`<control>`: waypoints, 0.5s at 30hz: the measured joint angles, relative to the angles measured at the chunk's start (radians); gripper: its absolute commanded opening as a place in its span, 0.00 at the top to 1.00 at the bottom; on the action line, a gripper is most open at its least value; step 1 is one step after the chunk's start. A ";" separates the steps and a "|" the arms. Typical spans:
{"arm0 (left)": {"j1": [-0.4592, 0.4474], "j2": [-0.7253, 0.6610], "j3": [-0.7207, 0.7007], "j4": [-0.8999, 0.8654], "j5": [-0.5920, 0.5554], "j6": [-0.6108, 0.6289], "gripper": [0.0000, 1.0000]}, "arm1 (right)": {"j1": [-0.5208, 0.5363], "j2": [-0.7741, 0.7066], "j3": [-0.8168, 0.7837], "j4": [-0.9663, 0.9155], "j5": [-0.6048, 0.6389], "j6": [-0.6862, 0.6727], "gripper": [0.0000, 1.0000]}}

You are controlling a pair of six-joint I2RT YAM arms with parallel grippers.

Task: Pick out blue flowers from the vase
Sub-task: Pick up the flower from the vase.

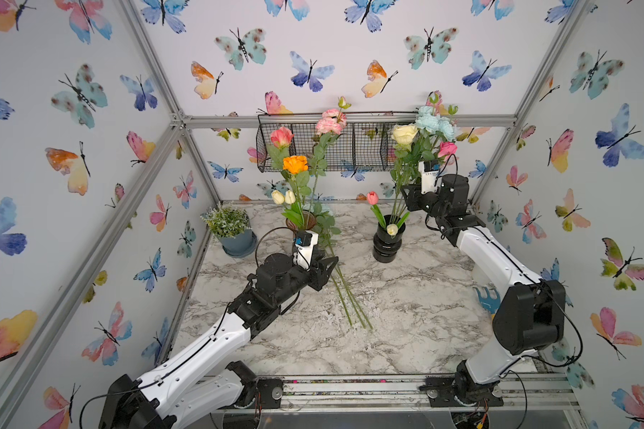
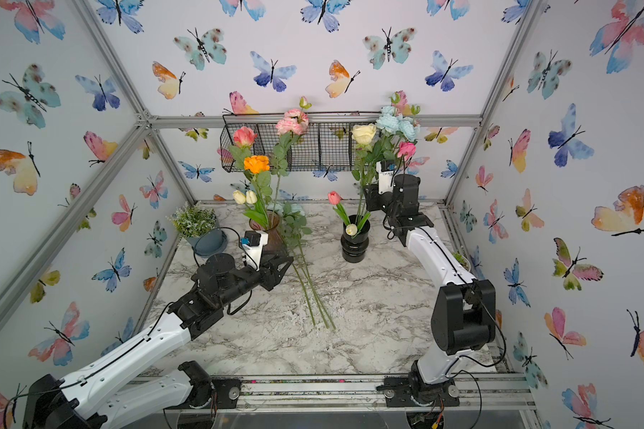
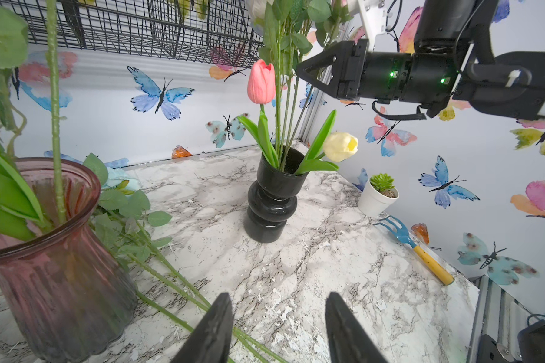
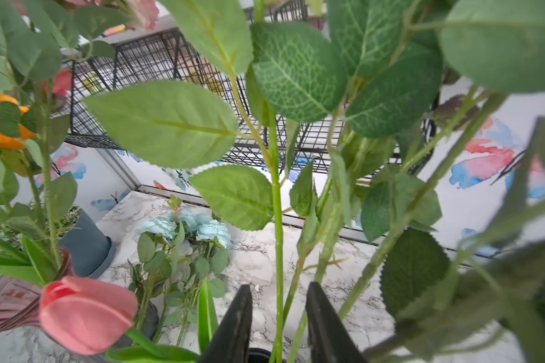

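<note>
Pale blue flowers [image 1: 434,122] [image 2: 396,122] rise tall out of the black vase [image 1: 388,241] [image 3: 271,204], among a cream-yellow rose and a pink rose. My right gripper [image 1: 406,194] [image 4: 277,286] is at the stems above the vase. Its jaws stand open, with thin green stems [image 4: 277,251] passing between them untouched; which blooms those stems carry is hidden by leaves. More blue flowers lie on the table, stems [image 1: 346,297] toward the front and blooms [image 4: 186,226] behind the pink glass vase [image 1: 301,223]. My left gripper [image 1: 331,267] [image 3: 279,298] hovers open and empty over those stems.
A black wire basket [image 1: 331,145] hangs on the back wall. A leafy plant in a blue pot [image 1: 231,230] stands at the back left. Along the right edge sit a small white succulent pot [image 3: 378,195] and a blue hand rake [image 3: 412,248].
</note>
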 measured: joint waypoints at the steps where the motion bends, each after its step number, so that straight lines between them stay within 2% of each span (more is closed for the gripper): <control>1: 0.000 0.000 0.000 0.000 0.000 0.000 0.51 | 0.001 0.008 0.006 -0.003 0.005 -0.002 0.68; 15: 0.018 -0.017 -0.020 -0.009 -0.002 0.007 0.51 | 0.013 0.075 0.075 -0.021 0.046 -0.017 0.69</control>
